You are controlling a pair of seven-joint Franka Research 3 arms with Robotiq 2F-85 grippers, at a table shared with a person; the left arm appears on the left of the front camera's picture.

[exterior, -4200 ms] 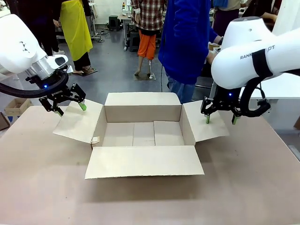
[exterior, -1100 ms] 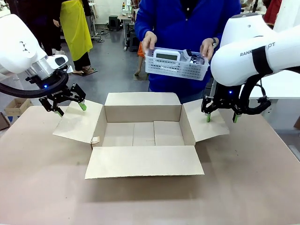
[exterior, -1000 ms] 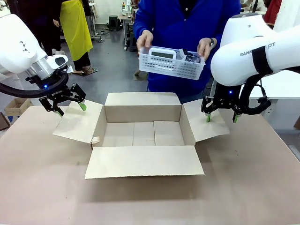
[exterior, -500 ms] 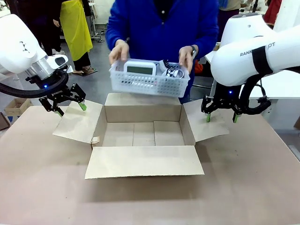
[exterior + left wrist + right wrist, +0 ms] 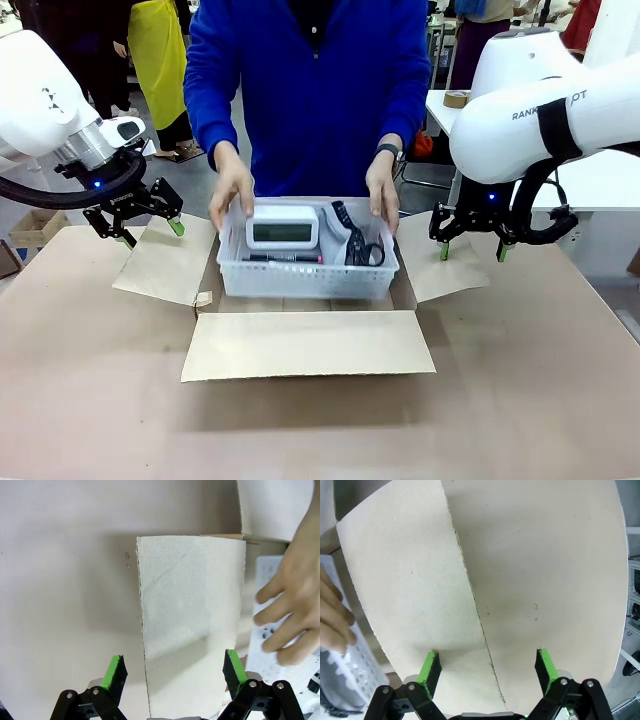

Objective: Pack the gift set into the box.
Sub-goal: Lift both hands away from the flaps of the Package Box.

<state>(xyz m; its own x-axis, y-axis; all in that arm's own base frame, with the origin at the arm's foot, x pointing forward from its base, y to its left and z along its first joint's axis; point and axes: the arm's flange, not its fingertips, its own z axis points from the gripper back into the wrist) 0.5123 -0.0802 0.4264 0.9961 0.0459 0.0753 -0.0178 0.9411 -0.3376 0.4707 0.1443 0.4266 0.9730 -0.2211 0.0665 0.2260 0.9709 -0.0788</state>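
Left gripper (image 5: pixel 150 232) hovers wide open and empty over the left flap of the box (image 5: pixel 305 345); it is best kept off that flap. At centre, the person's hands (image 5: pixel 232 190) hold a white basket (image 5: pixel 305 280) in the box mouth, carrying the white gadget (image 5: pixel 283 228) and the pen-like stick (image 5: pixel 285 258); judged step: seat it level and centred, walls untouched. Right gripper (image 5: pixel 471 252) hangs wide open and empty above the right flap.

Dull brown table (image 5: pixel 530 400) across the lower frame, open box (image 5: pixel 305 345) resting on it at centre, four flaps spread outward, near flap toward the bottom edge, side flaps angled left and right.
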